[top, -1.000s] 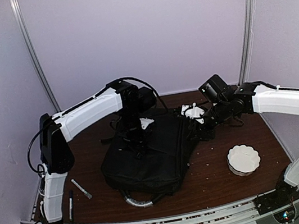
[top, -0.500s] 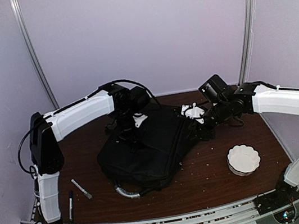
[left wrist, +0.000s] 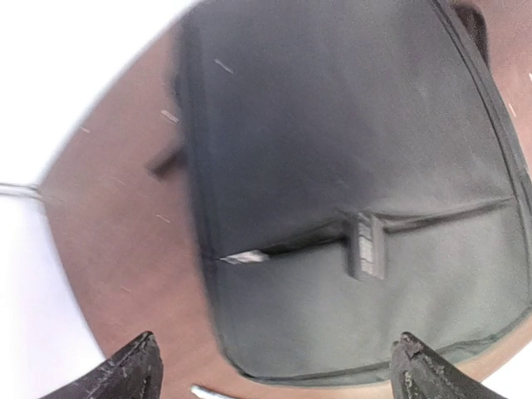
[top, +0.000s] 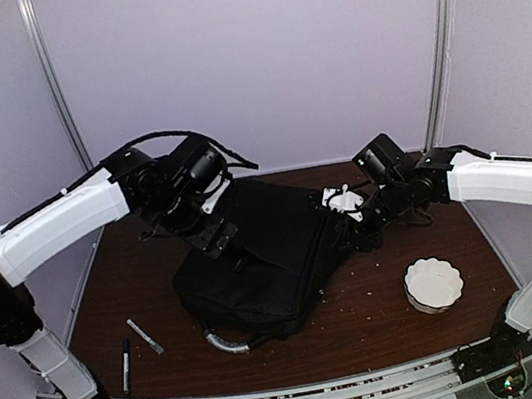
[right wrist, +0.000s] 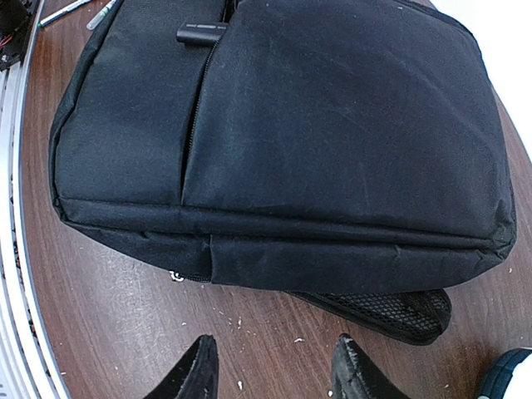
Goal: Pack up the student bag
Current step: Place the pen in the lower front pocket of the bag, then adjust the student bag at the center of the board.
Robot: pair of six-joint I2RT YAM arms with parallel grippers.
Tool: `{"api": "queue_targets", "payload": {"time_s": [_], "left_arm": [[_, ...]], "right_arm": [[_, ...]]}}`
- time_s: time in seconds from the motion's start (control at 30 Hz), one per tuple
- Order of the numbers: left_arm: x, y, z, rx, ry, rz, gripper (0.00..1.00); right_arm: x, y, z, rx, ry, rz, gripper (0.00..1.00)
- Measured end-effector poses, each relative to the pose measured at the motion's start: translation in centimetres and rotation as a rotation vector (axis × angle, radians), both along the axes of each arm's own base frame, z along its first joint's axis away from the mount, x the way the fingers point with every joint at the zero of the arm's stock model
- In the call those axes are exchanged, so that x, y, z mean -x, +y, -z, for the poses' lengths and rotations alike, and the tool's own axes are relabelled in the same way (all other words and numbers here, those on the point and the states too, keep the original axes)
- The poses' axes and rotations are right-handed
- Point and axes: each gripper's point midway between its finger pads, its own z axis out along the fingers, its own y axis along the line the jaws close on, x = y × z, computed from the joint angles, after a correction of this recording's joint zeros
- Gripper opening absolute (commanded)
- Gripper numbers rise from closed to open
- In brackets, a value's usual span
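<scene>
Bag [top: 266, 260] one, pens [top: 145, 336] two, dish [top: 433, 283] one (left end effector [left wrist: 276, 349], right end effector [right wrist: 275, 345]: both gaping, empty)

Soft, even light fills the booth; the pale lilac back wall [top: 254, 60] is bright and shadows are faint. The large black fabric backpack [top: 266, 260] swallows detail from above. The left wrist view is blurred, blown white at far left. The right wrist view is sharp but bowed at its edges.
</scene>
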Motion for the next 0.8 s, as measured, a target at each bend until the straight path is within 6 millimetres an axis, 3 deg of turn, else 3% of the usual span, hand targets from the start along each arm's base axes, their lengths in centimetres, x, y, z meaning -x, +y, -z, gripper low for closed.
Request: {"api": "queue_targets", "payload": {"time_s": [0.03,0.1,0.13,0.23,0.3,0.43,0.53,0.67,0.8], "left_arm": [[-0.3,0.5,-0.8,0.01,-0.062,-0.006,0.94],[-0.9,1.3,-1.6,0.02,-0.168,-0.009,0.72],[-1.2,1.4,-1.5,0.018,-0.201,0.011,0.68],[-1.8,0.5,0.8,-0.015,-0.221,0.114,0.68],[-1.7,-0.3,3.1,-0.048,-0.2,0.2,0.76],[0.4,-1.5,7.6,-0.086,-0.104,0.405,0.78],[1.1,-2.2,8.1,-0.077,-0.086,0.486,0.77],[0.5,-3.1,8.3,-0.086,-0.113,0.524,0.75],[-0.4,-3.3,10.2,-0.149,-0.103,0.539,0.74]], "right_arm": [[0.0,0.0,0.0,0.0,0.001,0.0,0.47],[0.0,0.0,0.0,0.001,0.001,0.0,0.47],[0.0,0.0,0.0,0.002,0.002,0.0,0.47],[0.1,0.0,0.1,0.003,0.004,0.0,0.47],[0.1,-0.1,0.1,0.004,0.004,0.0,0.47],[0.1,-0.1,0.1,0.003,0.005,0.0,0.47],[0.1,-0.1,0.1,0.004,0.005,0.0,0.47],[0.0,0.0,0.5,0.01,0.014,-0.001,0.47],[0.0,0.0,0.8,0.017,0.021,0.0,0.47]]}}
